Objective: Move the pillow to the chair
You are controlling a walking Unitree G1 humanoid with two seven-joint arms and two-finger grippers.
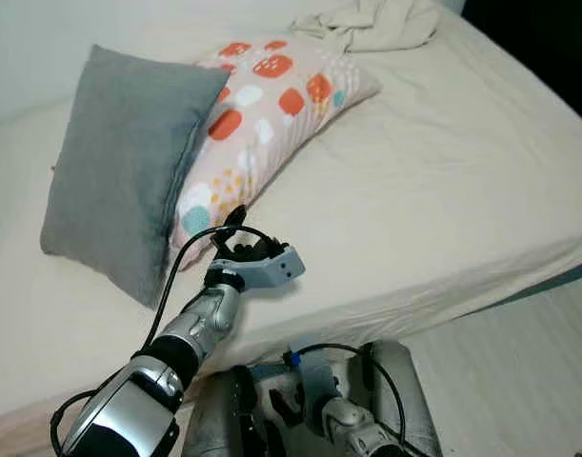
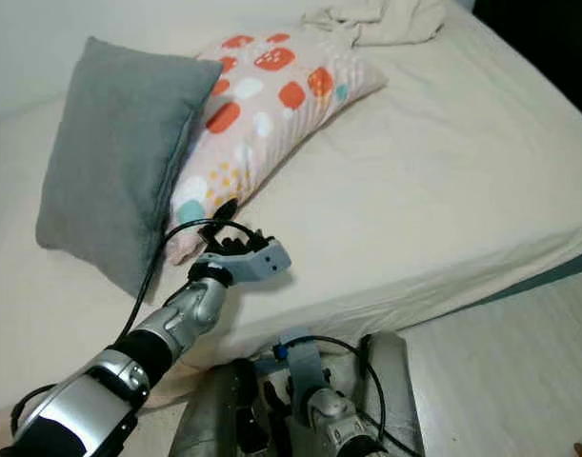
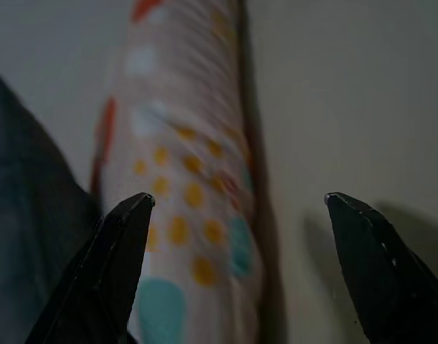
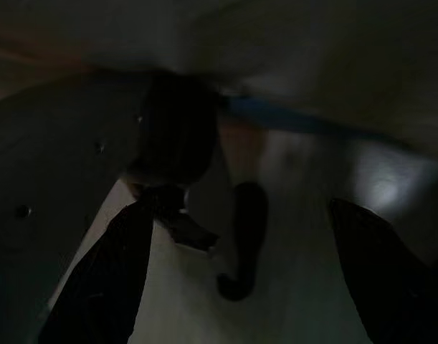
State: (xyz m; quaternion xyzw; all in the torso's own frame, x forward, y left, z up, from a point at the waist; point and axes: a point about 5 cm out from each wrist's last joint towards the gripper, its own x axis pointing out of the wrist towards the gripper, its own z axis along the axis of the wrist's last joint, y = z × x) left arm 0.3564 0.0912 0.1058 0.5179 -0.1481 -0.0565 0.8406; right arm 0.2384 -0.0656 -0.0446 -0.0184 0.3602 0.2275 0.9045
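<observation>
The spotted pillow (image 1: 271, 114) lies on the bed (image 1: 443, 190), its long axis running from the near-left part of the mattress, not far from the front edge, away toward the far right, where its far corner ends just short of a crumpled cream blanket (image 1: 376, 24). Its near end points at the robot. A grey cushion (image 1: 124, 171) leans against its left long side, touching it and covering part of that flank.

The left gripper (image 1: 235, 228) is stretched out over the front part of the bed, just before the pillow's near end and almost in line with its length. In the left wrist view the two black fingers (image 3: 115, 265) are spread wide, grasping nothing, with the pillow (image 3: 186, 186) running straight away between them. This arm is much the nearer, and I judge a short forward reach would put the fingers around the near corner, provided they miss the grey cushion.

The right gripper (image 4: 236, 272) hangs low by the robot's body, close to the bed's front edge, fingers parted and empty. No chair can be made out.
</observation>
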